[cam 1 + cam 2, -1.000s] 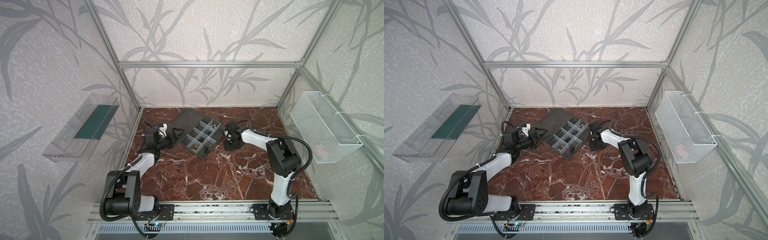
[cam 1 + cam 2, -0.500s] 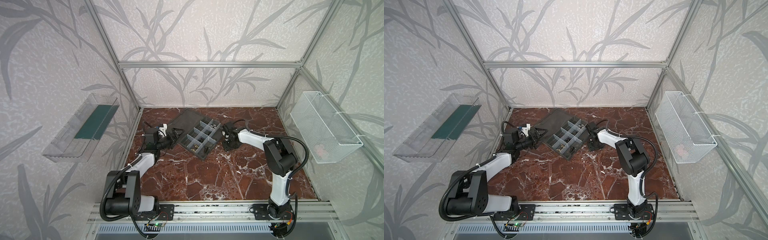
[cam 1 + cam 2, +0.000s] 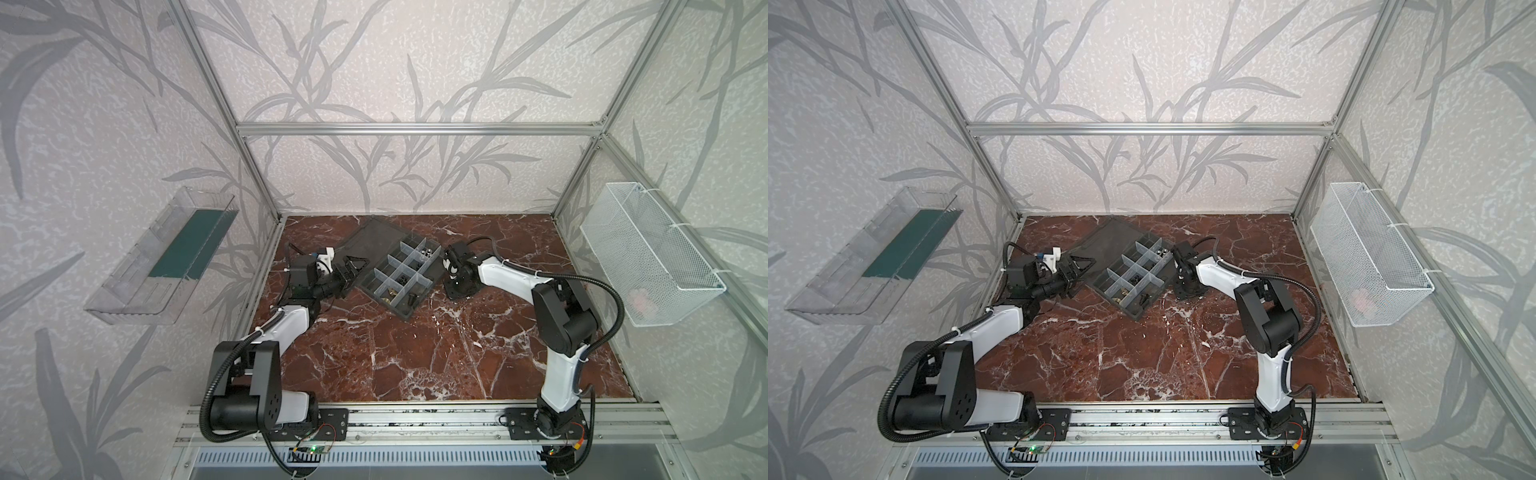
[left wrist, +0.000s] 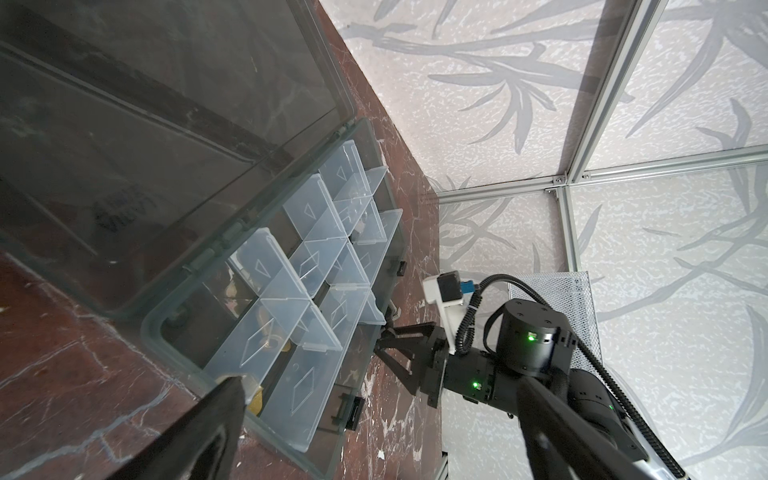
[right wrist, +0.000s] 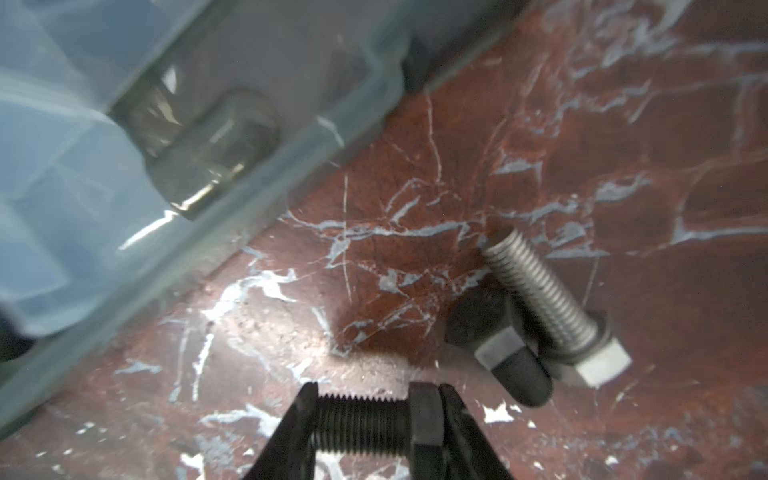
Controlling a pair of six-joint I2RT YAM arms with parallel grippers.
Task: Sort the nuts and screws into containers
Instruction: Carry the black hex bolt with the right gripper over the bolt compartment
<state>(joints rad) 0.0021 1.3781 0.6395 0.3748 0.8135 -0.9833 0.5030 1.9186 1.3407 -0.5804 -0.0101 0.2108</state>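
Note:
My right gripper [image 5: 368, 428] is shut on a black screw [image 5: 357, 424], one finger on the thread's end and one on its head, low over the marble. Two more screws lie beside it: a silver one [image 5: 540, 299] and a black one [image 5: 498, 345]. In both top views this gripper [image 3: 455, 286] [image 3: 1185, 289] sits just right of the containers [image 3: 405, 316] [image 3: 1136, 318], grey cells with clear dividers. Brass nuts [image 4: 255, 401] and silver nuts [image 3: 426, 252] lie in the cells. My left gripper [image 4: 374, 415] [image 3: 353, 270] stands open and empty at the box's left side.
The box's flat lid [image 3: 370, 241] lies open behind it on the red marble floor [image 3: 415, 353]. A clear wall bin [image 3: 166, 257] hangs at the left and a white mesh basket [image 3: 648, 257] at the right. The aluminium frame encloses the workspace.
My right gripper has slid slightly left toward the box and its jaws have narrowed onto the black screw. The left arm has stayed still.

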